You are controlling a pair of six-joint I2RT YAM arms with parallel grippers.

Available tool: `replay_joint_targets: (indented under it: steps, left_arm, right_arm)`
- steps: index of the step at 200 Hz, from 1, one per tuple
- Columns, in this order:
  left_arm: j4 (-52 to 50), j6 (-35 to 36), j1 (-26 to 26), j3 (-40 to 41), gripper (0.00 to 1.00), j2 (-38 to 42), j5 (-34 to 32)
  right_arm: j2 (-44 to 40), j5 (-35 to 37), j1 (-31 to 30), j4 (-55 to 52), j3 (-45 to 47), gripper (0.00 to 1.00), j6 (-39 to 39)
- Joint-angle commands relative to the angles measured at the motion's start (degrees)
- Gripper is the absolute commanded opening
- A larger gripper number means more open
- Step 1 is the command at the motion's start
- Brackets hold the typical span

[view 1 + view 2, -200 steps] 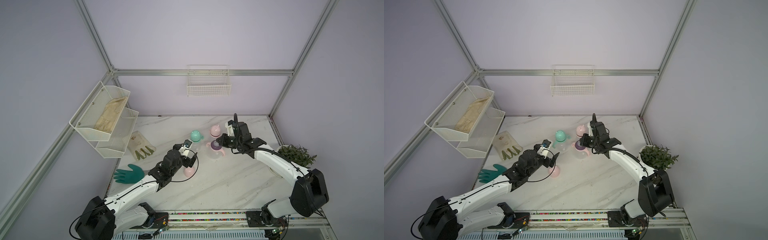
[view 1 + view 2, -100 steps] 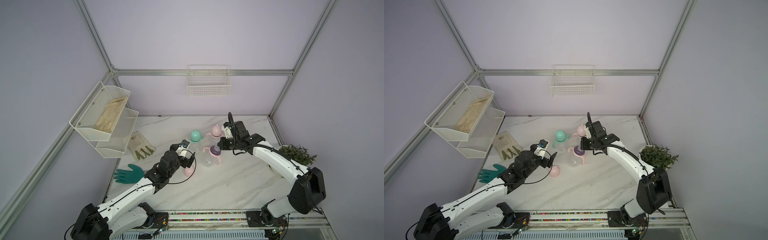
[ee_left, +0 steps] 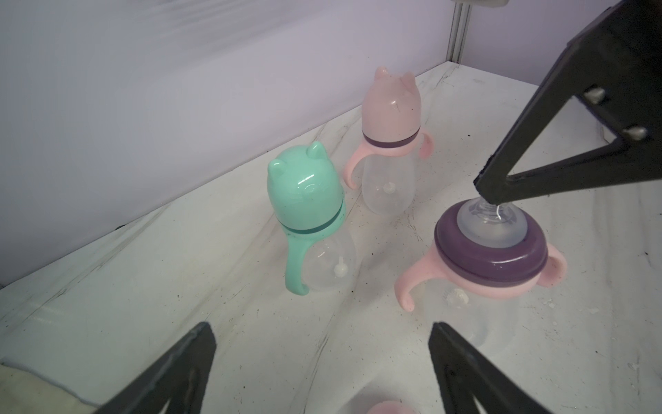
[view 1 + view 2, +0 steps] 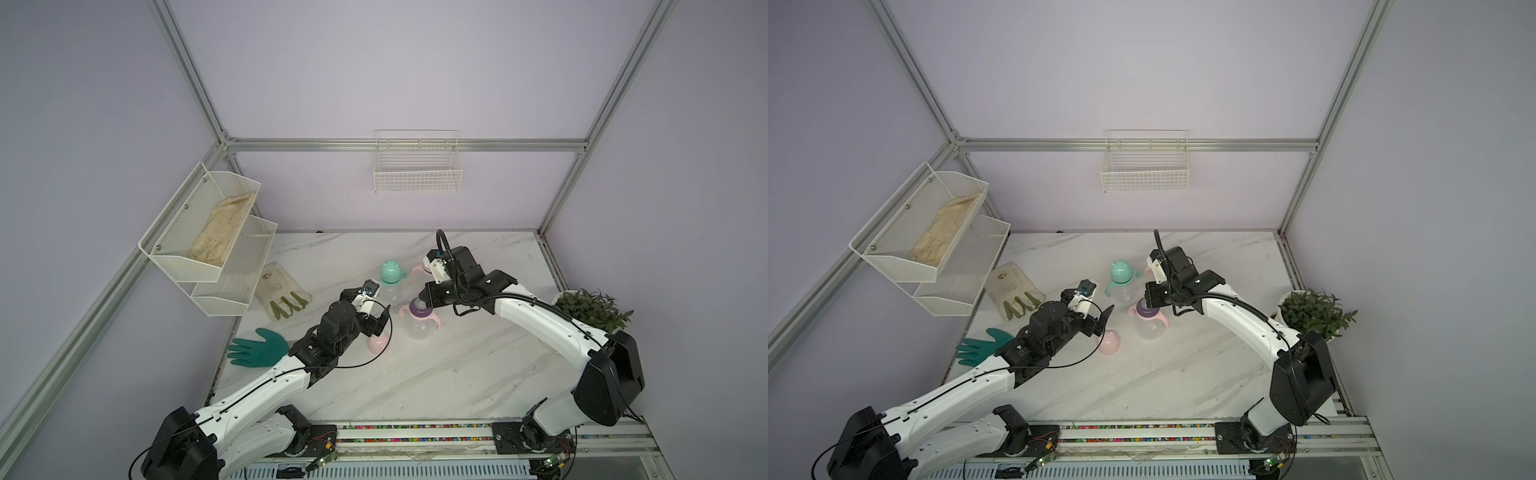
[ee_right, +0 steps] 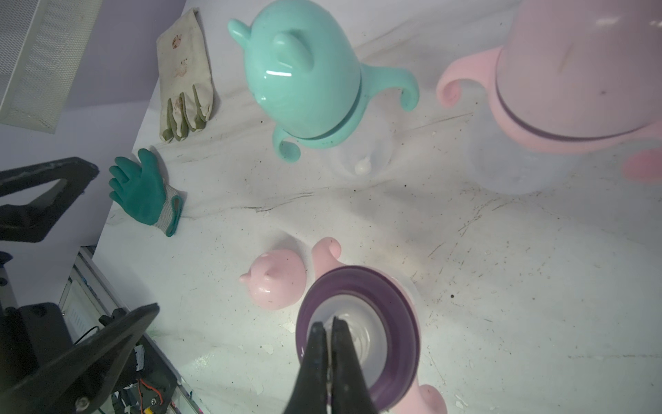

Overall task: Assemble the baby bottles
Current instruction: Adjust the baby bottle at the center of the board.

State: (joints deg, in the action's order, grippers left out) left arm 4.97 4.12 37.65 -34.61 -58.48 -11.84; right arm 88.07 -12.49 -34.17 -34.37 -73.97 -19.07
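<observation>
Centrally, the right gripper (image 5: 331, 324) is pressed together, apparently pinching the nipple of the uncapped bottle (image 4: 417, 322); left of it, the left gripper (image 3: 320, 335) hangs spread near the pink cap (image 4: 1111, 343).

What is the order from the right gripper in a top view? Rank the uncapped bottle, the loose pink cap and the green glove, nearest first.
1. The uncapped bottle, directly under the right gripper, which is shut on its nipple.
2. The loose pink cap, beside that bottle on the robot's left.
3. The green glove, far off at the table's left edge.
</observation>
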Motion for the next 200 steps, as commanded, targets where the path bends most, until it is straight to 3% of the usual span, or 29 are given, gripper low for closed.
replay_joint_targets:
  steps: [1,53,132,159,186,200]
  left_arm:
    - [0.82,0.40,0.14,-0.18,0.94,1.08,-0.48]
    - [-1.04,0.45,0.14,-0.37,0.94,1.25,-0.31]
    - [-3.44,-1.24,0.14,0.25,0.99,1.70,0.29]
    - [-8.26,-4.33,0.14,-0.37,1.00,1.53,-0.05]
    - [-13.52,-8.96,-0.39,-0.37,1.00,2.34,-2.24]
    - [-15.66,-10.93,-1.87,-0.33,1.00,3.05,1.18]
  right_arm:
    - [0.60,0.60,-0.30,-2.92,-0.29,0.08,1.16]
    - [-1.22,0.92,-0.36,-4.02,-0.14,0.42,1.32]
    - [-3.24,0.15,-0.44,-4.73,-2.33,0.57,3.36]
    - [-5.57,-1.72,-0.52,-4.10,-4.75,0.67,6.93]
    - [-5.34,0.89,-4.26,-6.34,-7.13,0.70,12.40]
    - [-4.72,1.61,-6.10,-6.14,-7.53,0.71,13.16]
